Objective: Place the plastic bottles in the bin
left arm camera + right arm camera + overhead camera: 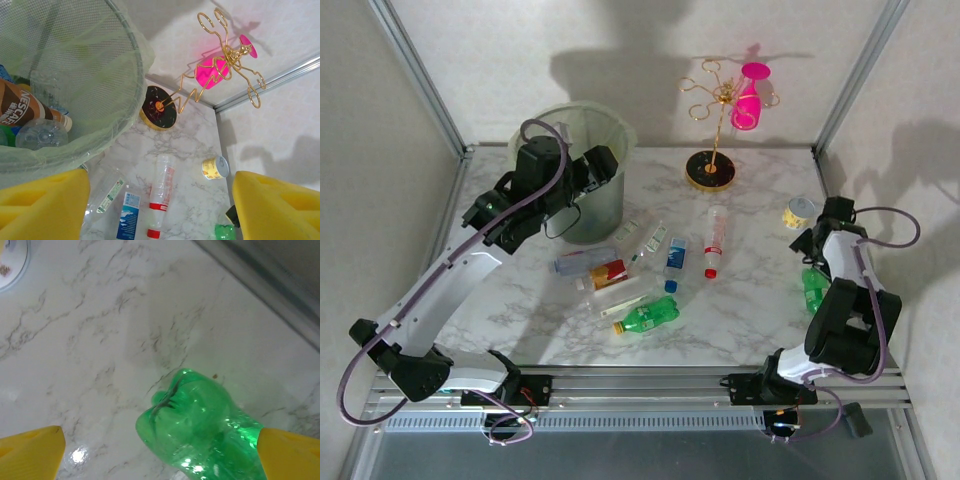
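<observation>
The right gripper point(160, 452) hangs, jaws wide apart, over a green bottle point(200, 435) lying on its side at the right edge of the table point(750, 310). The bottle's base sits between the jaws and its body slants toward one of them. The left gripper point(160, 207), open and empty, hovers by the bin point(612, 128), well apart, so the right arm seems better placed to take it.

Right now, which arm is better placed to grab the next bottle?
Right. Its open tool straddles the crumpled green bottle near the right edge of the table. The left tool is open and empty up at the bin, away from the other bottles.
</observation>
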`<state>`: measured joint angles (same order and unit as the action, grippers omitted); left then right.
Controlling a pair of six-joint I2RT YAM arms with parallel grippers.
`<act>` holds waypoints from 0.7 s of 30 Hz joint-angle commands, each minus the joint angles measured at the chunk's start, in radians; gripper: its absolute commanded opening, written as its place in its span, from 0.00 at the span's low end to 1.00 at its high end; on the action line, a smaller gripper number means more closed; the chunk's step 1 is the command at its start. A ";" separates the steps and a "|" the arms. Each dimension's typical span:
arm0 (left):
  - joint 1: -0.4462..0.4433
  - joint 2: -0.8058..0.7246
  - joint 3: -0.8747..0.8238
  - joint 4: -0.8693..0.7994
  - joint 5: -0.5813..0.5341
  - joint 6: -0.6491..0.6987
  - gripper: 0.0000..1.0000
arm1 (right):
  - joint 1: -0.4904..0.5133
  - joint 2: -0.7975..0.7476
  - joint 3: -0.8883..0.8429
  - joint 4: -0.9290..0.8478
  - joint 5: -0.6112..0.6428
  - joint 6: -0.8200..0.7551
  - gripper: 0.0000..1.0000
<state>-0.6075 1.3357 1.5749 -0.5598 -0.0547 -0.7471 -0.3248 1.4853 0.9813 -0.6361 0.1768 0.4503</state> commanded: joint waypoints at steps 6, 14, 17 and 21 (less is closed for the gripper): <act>0.000 -0.010 -0.008 0.023 0.033 0.008 0.75 | 0.000 0.036 -0.049 0.012 -0.060 -0.052 0.99; 0.001 0.009 -0.008 0.040 0.059 -0.005 0.75 | 0.020 0.013 -0.090 -0.002 0.003 -0.042 0.98; 0.002 0.012 -0.010 0.044 0.063 -0.007 0.75 | 0.021 -0.006 -0.103 -0.001 0.014 -0.040 0.97; 0.002 0.016 -0.012 0.049 0.068 -0.009 0.75 | 0.028 -0.013 -0.104 -0.003 -0.003 -0.013 0.97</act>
<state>-0.6071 1.3457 1.5719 -0.5407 -0.0051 -0.7521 -0.3050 1.5021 0.8856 -0.6174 0.1627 0.4114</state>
